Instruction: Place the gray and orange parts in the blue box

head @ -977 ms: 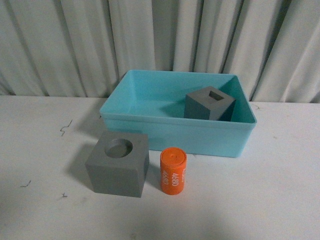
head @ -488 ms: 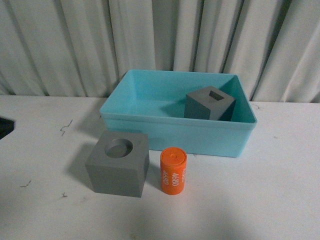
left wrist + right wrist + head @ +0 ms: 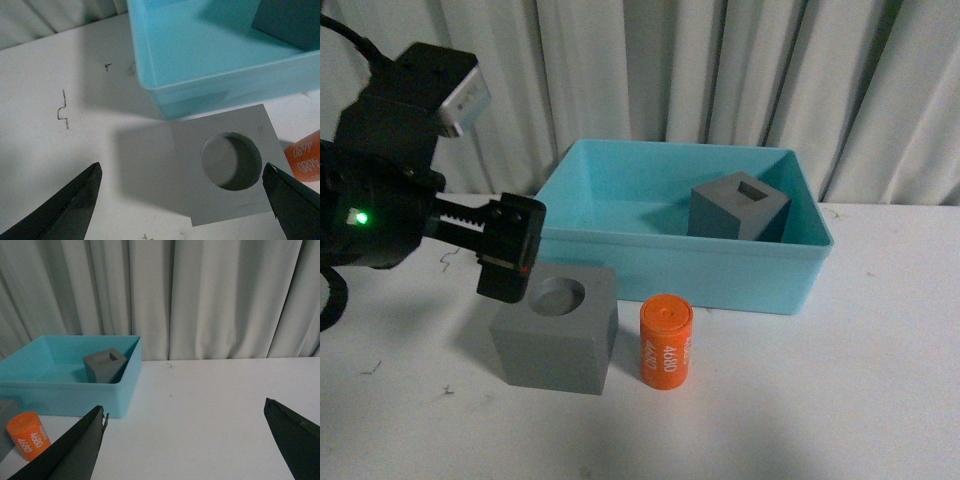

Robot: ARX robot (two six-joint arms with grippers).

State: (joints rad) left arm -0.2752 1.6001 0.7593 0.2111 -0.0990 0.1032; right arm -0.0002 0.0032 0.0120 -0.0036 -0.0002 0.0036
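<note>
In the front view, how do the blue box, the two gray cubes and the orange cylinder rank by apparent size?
1. Blue box
2. Gray cube with round recess
3. Gray cube with square recess and orange cylinder: unsure, since that cube sits farther away, partly hidden in the box.

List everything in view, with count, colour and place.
box: one, light blue, on the table in front of the curtain.
square-hole cube: one, gray, inside the box, towards its right side.
round-hole cube: one, gray, on the table in front of the box's left part.
cylinder: one, orange, printed 4680, upright just right of the round-hole cube.
table: one, white, with a few small dark marks.
curtain: one, pale gray, behind the table.
left hand: one, black, open, over the round-hole cube.
right hand: one, black, open, empty, above the table, apart from the box.
</note>
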